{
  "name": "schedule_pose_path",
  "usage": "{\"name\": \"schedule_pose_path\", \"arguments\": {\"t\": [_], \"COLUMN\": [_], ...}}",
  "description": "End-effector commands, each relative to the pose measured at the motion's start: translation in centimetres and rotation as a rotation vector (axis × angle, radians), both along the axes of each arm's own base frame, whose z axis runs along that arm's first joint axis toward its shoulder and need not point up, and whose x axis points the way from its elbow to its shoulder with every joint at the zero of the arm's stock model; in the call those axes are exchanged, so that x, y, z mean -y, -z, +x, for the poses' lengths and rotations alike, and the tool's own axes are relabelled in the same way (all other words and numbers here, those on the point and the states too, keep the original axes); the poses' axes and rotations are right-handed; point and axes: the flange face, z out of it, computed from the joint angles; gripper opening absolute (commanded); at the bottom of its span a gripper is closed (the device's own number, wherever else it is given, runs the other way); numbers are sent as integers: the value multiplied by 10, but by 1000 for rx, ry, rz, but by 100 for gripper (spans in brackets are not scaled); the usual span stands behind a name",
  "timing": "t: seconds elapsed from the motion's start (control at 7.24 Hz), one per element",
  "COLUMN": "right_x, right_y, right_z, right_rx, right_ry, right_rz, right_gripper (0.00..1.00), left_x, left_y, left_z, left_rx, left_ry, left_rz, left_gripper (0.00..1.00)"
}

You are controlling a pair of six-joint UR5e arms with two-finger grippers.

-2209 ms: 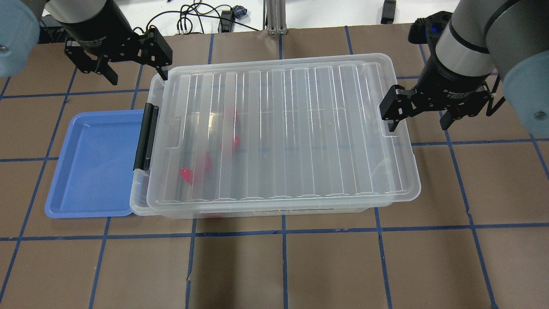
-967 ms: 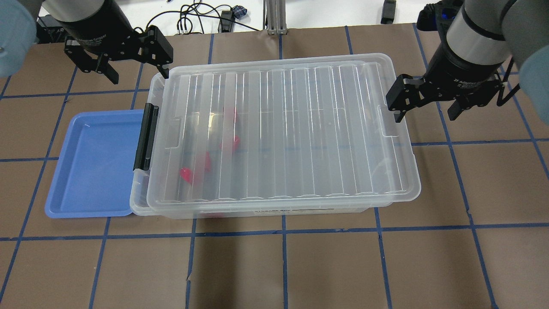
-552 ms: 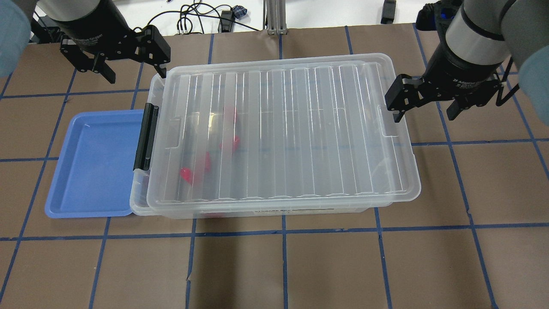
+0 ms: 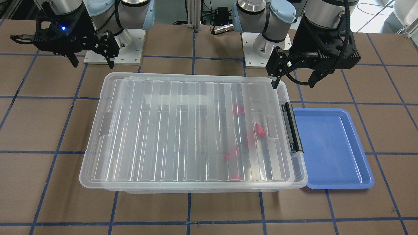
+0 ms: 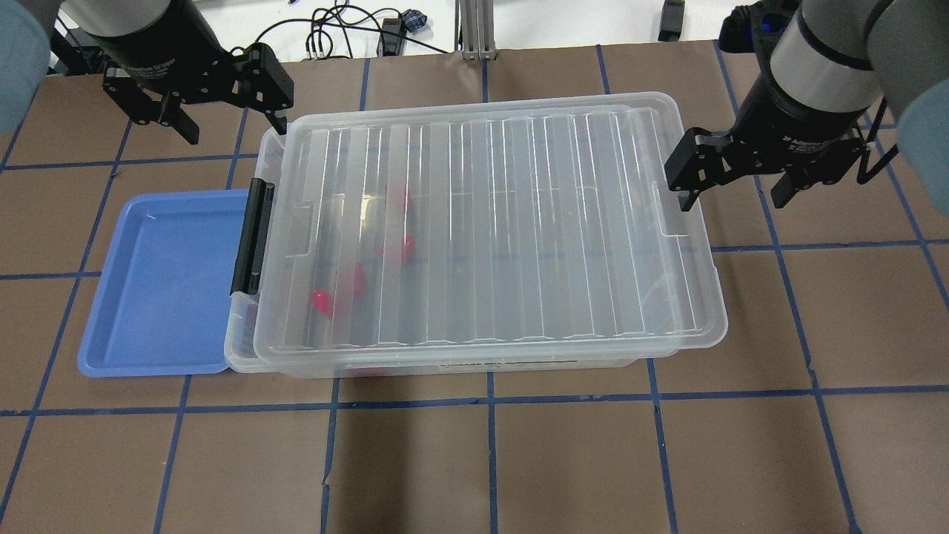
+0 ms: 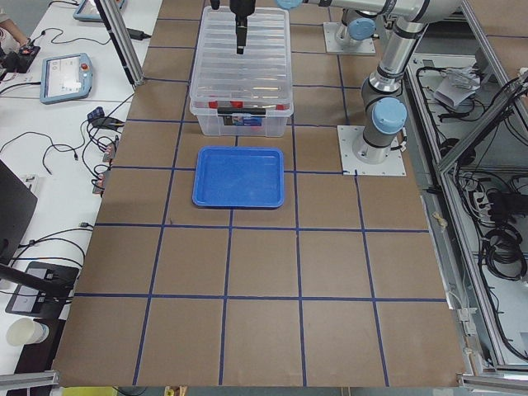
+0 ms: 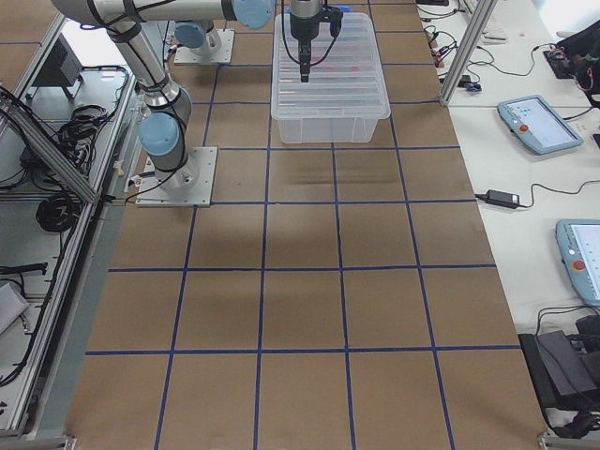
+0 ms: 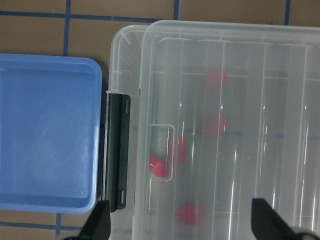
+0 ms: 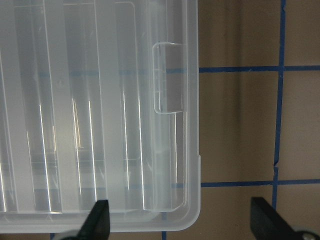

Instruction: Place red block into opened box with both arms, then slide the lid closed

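Note:
The clear box (image 5: 239, 348) stands mid-table with the ribbed lid (image 5: 489, 222) lying flat on it, shifted slightly away from the black latch bar (image 5: 252, 237). Several red blocks, such as one red block (image 5: 322, 300), show through the lid near the latch end, also in the left wrist view (image 8: 159, 166). My left gripper (image 5: 236, 130) hovers open over the box's far latch-end corner. My right gripper (image 5: 732, 202) hangs open just beyond the lid's other short end. Neither holds anything.
A blue tray (image 5: 159, 282) with nothing in it lies against the box's latch end. Brown table mats with blue tape lines surround the box. Cables and a metal post (image 5: 474, 30) sit beyond the far edge.
The right gripper has pulled away from the lid's short end, up and toward the far side. The left gripper has barely moved. Lid and box have not moved.

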Motion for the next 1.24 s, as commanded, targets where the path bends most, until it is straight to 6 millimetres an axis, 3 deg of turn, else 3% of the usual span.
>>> {"name": "schedule_pose_path", "arguments": {"t": [0.0,1.1], "right_x": [0,0], "right_y": [0,-1], "right_z": [0,-1], "right_rx": [1,1], "right_ry": [1,2], "right_rz": [-1,-4], "right_gripper": [100,100], "left_x": [-2,0], "left_y": [-2,0], "left_z": [1,0], "left_rx": [6,2], "left_ry": [-2,7], "left_rz": [14,25], "left_gripper": [100,100]}}
